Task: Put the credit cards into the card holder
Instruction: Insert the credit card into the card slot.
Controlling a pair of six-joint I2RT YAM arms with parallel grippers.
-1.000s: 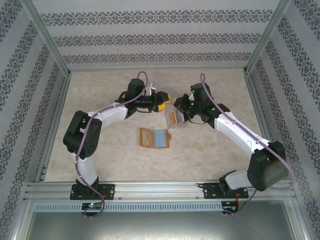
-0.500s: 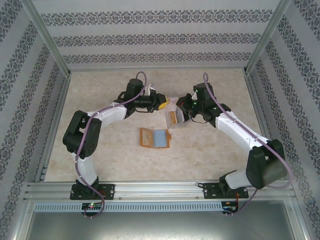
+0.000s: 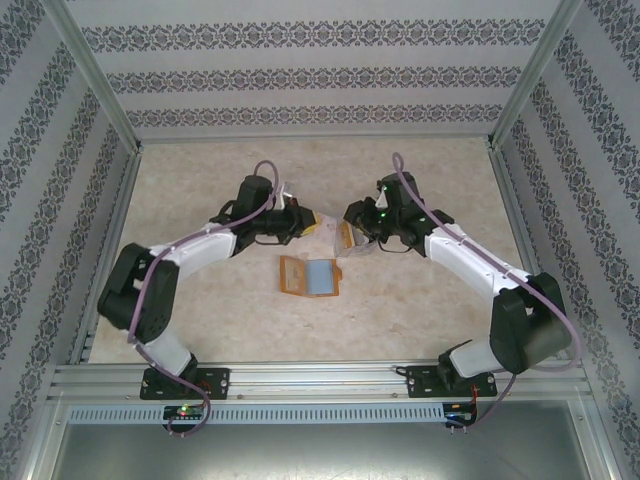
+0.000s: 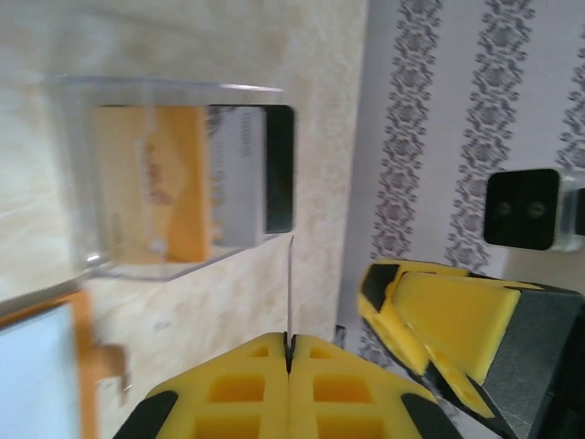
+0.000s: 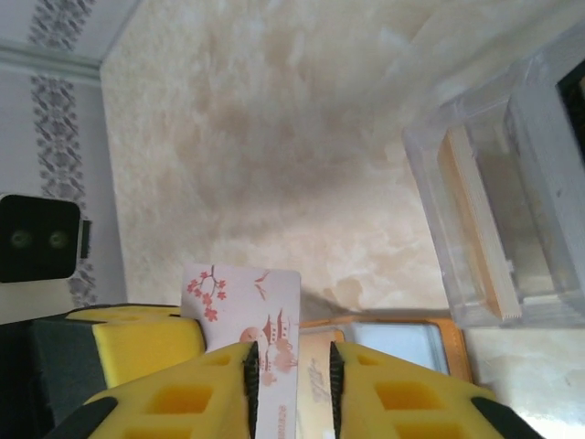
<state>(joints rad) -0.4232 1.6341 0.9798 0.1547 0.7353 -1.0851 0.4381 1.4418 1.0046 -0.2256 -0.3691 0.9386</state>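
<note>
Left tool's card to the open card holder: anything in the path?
Nothing visible. The left tool grips the blossom card; the card holder lies open just beyond the right tool's tips, and the clear box sits off to the side.

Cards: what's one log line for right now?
left end effector: shut on thin card | right end effector: part open | card holder: open, flat on table

clear plastic box mid-table | beige marbled tabletop | patterned wallpaper walls around
</note>
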